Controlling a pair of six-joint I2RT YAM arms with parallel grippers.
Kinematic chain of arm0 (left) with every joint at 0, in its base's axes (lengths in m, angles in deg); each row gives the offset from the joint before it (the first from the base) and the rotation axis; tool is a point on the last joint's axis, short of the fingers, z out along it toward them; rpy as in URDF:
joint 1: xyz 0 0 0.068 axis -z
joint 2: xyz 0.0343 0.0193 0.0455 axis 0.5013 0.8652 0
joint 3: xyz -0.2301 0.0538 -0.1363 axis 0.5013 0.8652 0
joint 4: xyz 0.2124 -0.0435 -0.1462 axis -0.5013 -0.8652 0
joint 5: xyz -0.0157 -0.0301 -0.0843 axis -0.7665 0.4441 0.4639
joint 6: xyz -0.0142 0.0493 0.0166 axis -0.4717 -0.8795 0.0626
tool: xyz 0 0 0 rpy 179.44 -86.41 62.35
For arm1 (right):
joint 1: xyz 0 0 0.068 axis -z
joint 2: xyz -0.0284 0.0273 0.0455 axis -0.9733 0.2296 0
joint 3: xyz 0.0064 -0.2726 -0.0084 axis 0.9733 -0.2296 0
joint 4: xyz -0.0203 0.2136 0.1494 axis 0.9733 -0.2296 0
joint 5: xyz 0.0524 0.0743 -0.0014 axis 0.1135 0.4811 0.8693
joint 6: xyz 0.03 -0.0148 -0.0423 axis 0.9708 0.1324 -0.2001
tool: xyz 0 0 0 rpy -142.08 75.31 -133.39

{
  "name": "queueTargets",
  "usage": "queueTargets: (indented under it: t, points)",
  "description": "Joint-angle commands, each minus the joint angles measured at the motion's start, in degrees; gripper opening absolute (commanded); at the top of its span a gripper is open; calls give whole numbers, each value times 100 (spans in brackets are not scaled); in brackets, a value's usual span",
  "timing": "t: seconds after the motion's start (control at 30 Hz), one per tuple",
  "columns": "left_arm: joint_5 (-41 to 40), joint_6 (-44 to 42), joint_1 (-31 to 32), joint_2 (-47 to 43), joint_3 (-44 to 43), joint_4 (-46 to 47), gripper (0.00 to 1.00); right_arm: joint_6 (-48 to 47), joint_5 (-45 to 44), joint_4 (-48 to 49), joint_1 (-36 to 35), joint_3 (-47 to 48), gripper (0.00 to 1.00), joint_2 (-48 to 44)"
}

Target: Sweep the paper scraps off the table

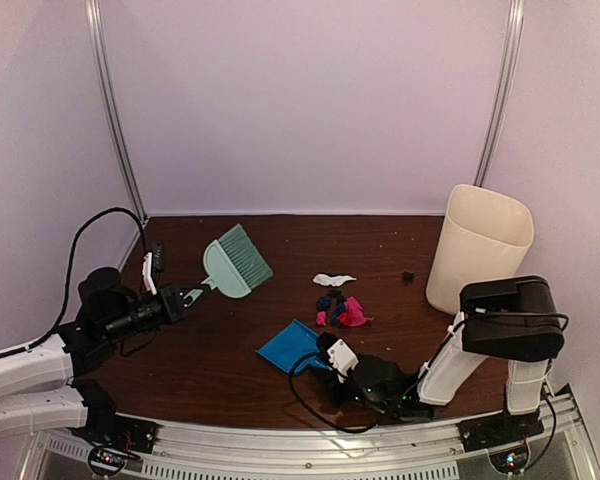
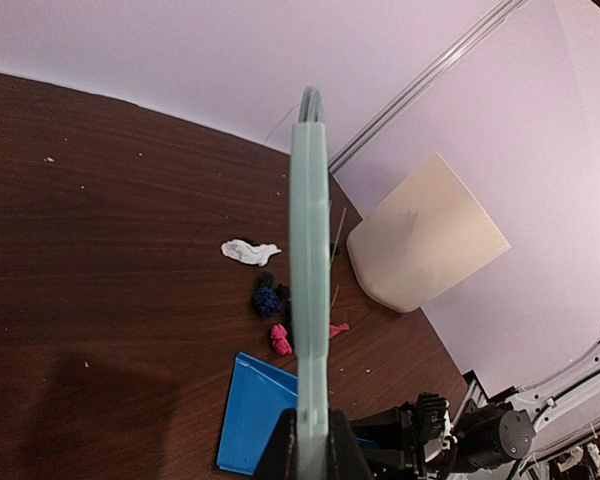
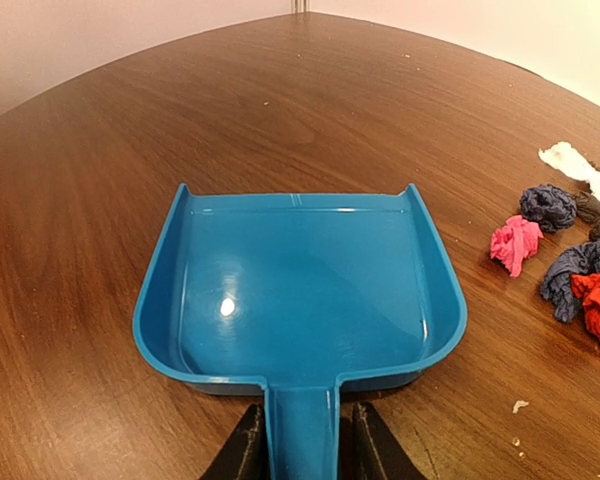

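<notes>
The paper scraps [image 1: 338, 308], pink, dark blue and black, lie bunched mid-table, with a white scrap [image 1: 332, 279] just behind them. My left gripper [image 1: 190, 296] is shut on the handle of a mint-green brush [image 1: 238, 262], held above the table [image 1: 210, 350] left of the scraps. In the left wrist view the brush [image 2: 309, 250] stands edge-on over the scraps [image 2: 268, 298]. My right gripper [image 1: 330, 355] is shut on the handle of a blue dustpan [image 1: 288, 346], which sits low on the wood. In the right wrist view the empty dustpan [image 3: 300, 290] has the scraps [image 3: 516, 243] to its right.
A tall cream bin [image 1: 478, 248] stands at the right, behind my right arm. A small black bit [image 1: 408, 276] lies left of the bin. A black cable loops at the far left. Purple walls close the back and sides.
</notes>
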State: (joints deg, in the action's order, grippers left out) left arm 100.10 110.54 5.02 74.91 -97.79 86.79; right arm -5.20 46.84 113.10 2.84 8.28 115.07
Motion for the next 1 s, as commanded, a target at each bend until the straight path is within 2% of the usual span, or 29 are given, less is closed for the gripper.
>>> queueTargets:
  t: [0.0, 0.13, 0.23, 0.43, 0.57, 0.73, 0.97]
  points:
    - [-11, -99, 31, -10, -217, 230, 0, -56, 13, -98, 23, 95, 30, 135]
    - [-13, -98, 31, -6, -217, 224, 0, -64, 17, -82, 32, 98, 29, 135]
    - [-26, -107, 31, -9, -222, 224, 0, -81, 24, -75, 32, 112, 25, 133]
    - [-38, -123, 31, 32, -226, 224, 0, -91, 126, -4, 32, 88, 14, -18]
    - [-92, -167, 31, 54, -256, 170, 0, -95, 179, -191, 32, 68, 2, -438]
    - [-273, -258, 31, 42, -299, 29, 0, 44, 157, -1163, 29, 82, 0, -1239]
    - [-486, -368, 31, 134, -344, -71, 0, 369, -52, -3442, 24, 152, 0, -2673]
